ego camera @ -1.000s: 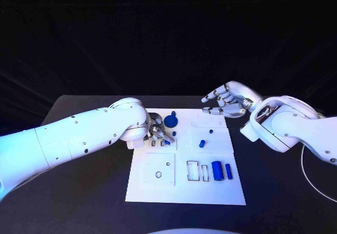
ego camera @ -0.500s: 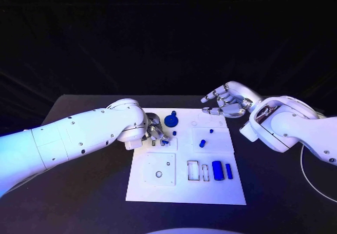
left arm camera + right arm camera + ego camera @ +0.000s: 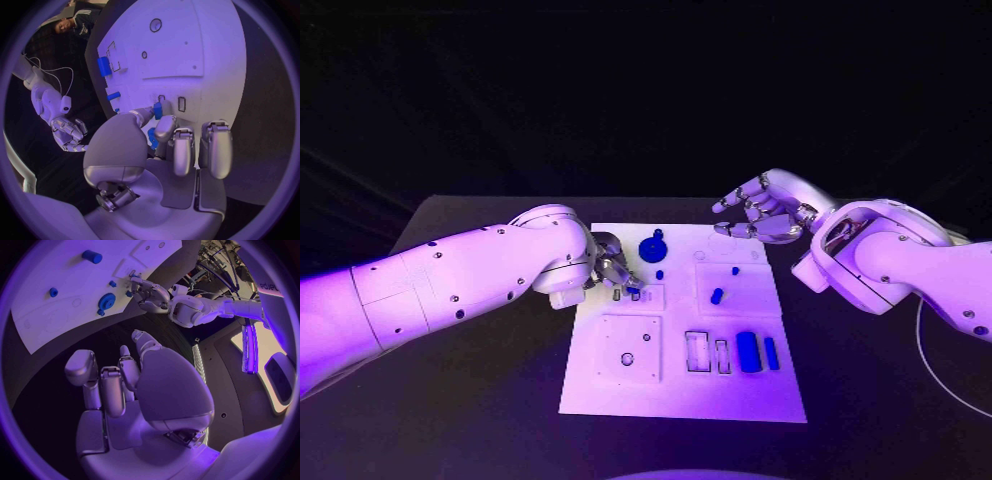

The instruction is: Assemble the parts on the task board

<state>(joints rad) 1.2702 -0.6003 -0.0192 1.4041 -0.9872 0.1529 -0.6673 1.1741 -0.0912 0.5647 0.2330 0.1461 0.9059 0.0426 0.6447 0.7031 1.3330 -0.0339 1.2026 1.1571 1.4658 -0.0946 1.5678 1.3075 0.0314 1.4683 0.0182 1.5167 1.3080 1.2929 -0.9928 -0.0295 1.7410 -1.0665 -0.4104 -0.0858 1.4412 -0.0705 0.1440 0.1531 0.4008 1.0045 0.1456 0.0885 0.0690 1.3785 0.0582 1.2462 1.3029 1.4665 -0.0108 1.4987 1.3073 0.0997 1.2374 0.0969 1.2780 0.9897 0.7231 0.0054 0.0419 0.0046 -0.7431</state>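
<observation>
Pinching blue part [image 3: 157, 110], left hand [image 3: 615, 268] above task board [image 3: 678, 385]

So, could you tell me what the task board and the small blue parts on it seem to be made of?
The task board looks like rigid matte white plastic or painted sheet: flat, crisp edges, no glare, cut-out recesses. The blue parts, such as the gear and cylinder, look like smooth moulded or printed plastic with even colour; the exact material cannot be told.

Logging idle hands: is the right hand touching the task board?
Apart. In the right wrist view the right hand hangs over dark table, a clear gap from the task board; its fingers hold nothing.
</observation>
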